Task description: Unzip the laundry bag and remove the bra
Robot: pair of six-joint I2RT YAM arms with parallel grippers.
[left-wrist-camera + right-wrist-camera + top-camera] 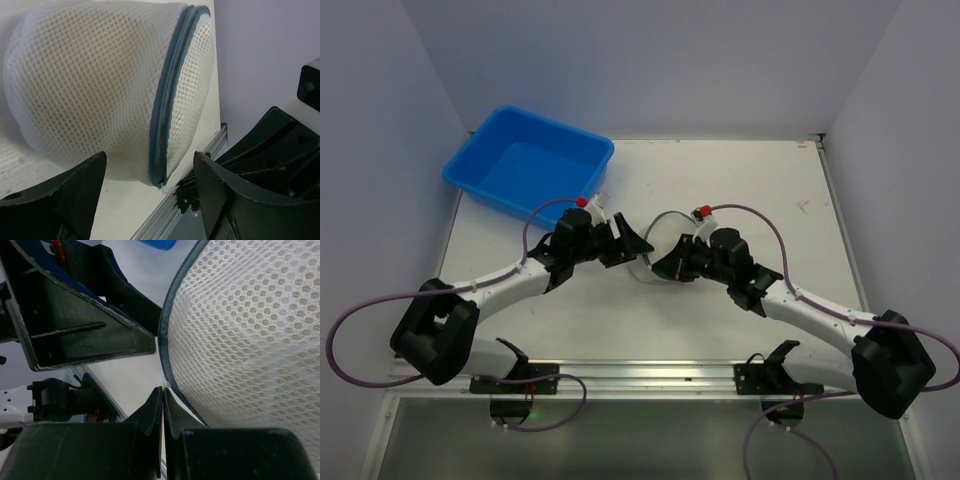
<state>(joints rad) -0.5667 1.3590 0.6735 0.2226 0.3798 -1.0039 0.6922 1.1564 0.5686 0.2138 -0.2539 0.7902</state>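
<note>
The laundry bag (95, 85), a white mesh pod with a dark zip around its rim, lies on the table between both grippers. It also shows in the right wrist view (250, 340) and faintly in the top view (658, 245). The bra shows only as a dull tan tint (115, 100) through the mesh. My left gripper (150, 197) is open, one finger on each side of the bag's near end, not touching it. My right gripper (163, 389) is shut, its tips pinched at the small white zip pull (171, 189) at the zip's end.
A blue tub (525, 165) stands at the back left of the table. The metal rail (650, 372) runs along the near edge. Walls close the table in on the left, back and right.
</note>
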